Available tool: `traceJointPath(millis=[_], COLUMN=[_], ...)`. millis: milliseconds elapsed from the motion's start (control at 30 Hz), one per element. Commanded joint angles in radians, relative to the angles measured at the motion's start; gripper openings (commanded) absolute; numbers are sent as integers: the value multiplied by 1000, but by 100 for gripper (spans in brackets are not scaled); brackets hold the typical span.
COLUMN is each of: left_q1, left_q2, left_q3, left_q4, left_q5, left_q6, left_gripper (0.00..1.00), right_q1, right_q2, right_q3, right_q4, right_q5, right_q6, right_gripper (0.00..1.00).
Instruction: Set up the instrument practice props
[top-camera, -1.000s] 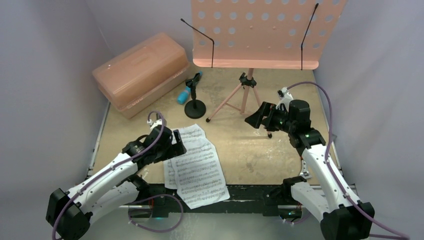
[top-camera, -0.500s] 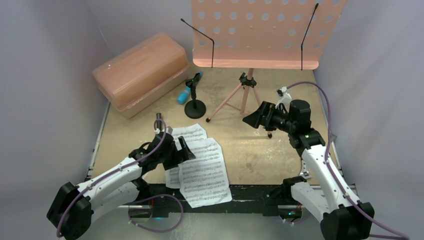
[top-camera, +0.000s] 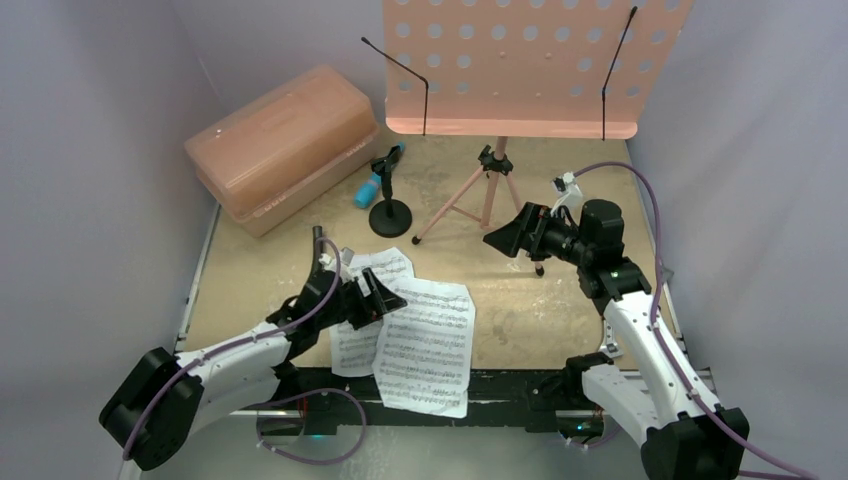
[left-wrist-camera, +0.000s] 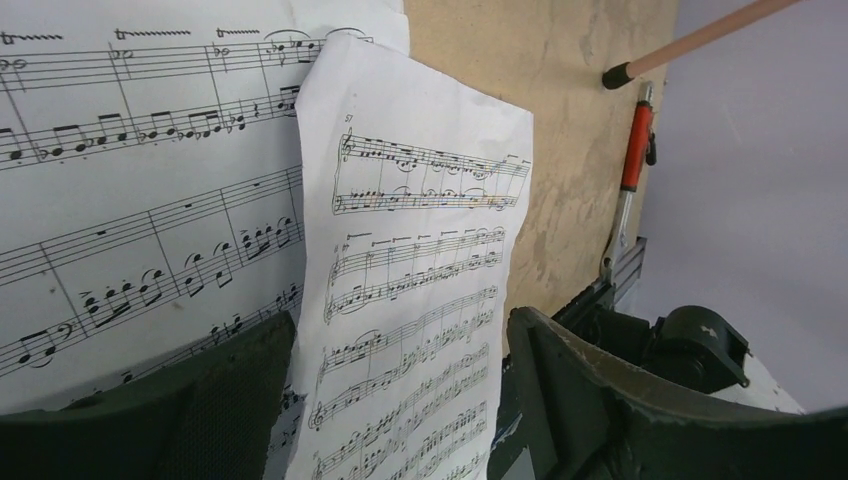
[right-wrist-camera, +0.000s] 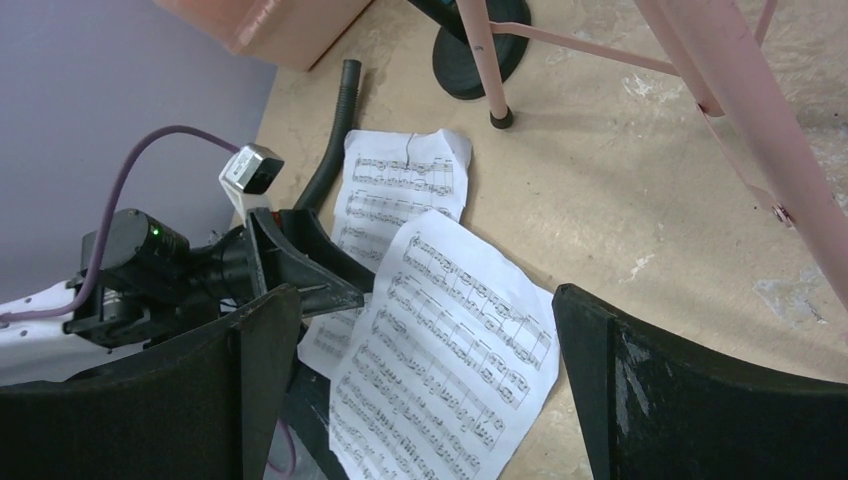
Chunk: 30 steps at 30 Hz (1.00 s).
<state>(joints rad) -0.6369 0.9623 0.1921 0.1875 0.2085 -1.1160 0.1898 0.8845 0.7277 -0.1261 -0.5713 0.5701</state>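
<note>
We log: left gripper (top-camera: 388, 297) jaws spread at left edge of upper sheet-music page (top-camera: 427, 340) | page overlaps lower sheet-music page (top-camera: 377, 267), near table (top-camera: 560, 300) front | right gripper (top-camera: 497, 238) spread wide beside music stand (top-camera: 510, 65) legs

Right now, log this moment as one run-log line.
left gripper: open, top sheet-music page between fingers | right gripper: open, empty, near music stand legs | stand: no pages on it

Pink perforated music stand (top-camera: 520, 118), cyan microphone (top-camera: 368, 190)

Left pincer (top-camera: 380, 298) sits low with jaws apart; right pincer (top-camera: 503, 238) hovers raised, jaws wide.
</note>
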Motion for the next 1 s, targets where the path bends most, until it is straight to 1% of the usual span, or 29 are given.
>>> traceJointPath(millis=[0, 67, 233, 433, 533, 700, 833, 967], left_q1=[3, 3, 3, 2, 3, 2, 3, 2], left_q2=[29, 50, 116, 211, 255, 329, 342, 291], left_q3=[-73, -93, -92, -93, -77, -32, -8, 8], left_q4=[299, 357, 400, 512, 531, 520, 514, 453], left_q5=[63, 76, 83, 98, 105, 123, 121, 83], left_q6=[-50, -52, -20, 3, 19, 50, 54, 67], left_gripper=[75, 71, 67, 57, 47, 21, 0, 0], right_q1=[4, 5, 8, 10, 10, 10, 10, 10], right_q2=[-21, -21, -19, -17, -18, -20, -16, -15], right_q3=[-8, -13, -23, -25, -36, -42, -47, -65], right_q4=[40, 46, 63, 55, 53, 54, 57, 74], right_q5=[-41, -42, -54, -60, -64, -65, -62, -63], right_q6=[2, 6, 24, 24, 26, 28, 30, 42], right_gripper=[98, 98, 98, 98, 98, 98, 98, 98])
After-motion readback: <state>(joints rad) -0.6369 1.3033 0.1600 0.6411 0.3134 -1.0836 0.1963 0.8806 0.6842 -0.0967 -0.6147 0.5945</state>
